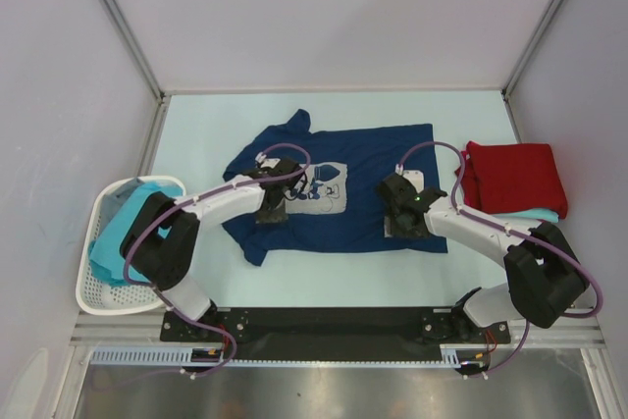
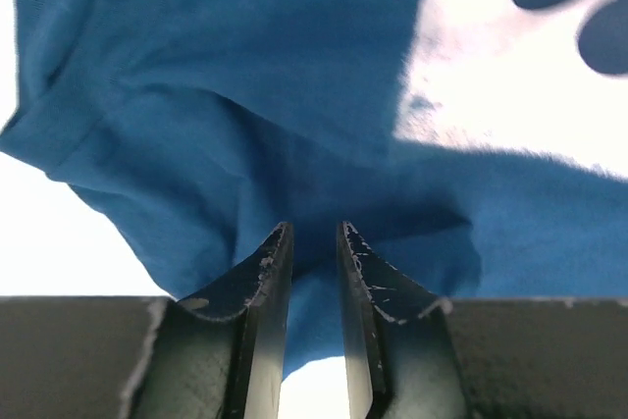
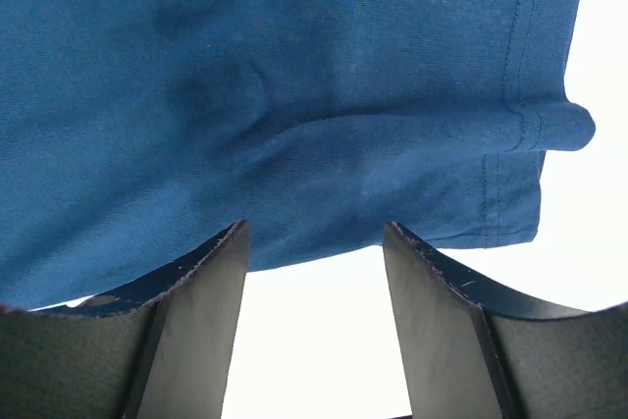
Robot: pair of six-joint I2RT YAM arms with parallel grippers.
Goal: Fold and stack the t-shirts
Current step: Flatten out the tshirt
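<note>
Navy t-shirt [image 1: 373,154] spread flat mid-table, chest print [image 1: 329,188] upward. Its long axis runs across the table, with the collar toward the robot's left and the hem toward its right. The near long edge therefore faces both arms, one at each end.

The left gripper [image 1: 275,198] stands low by the near sleeve, beside the print. Its jaws are almost together with a ridge of cloth between them; whether they clamp it cannot be told.

The right gripper [image 1: 402,213] stands at the near hem corner, jaws spread, with the hem edge at its fingertips and nothing held.

The fold probably carries this near edge away from the arms. A folded red t-shirt [image 1: 515,176] lies far right.
</note>
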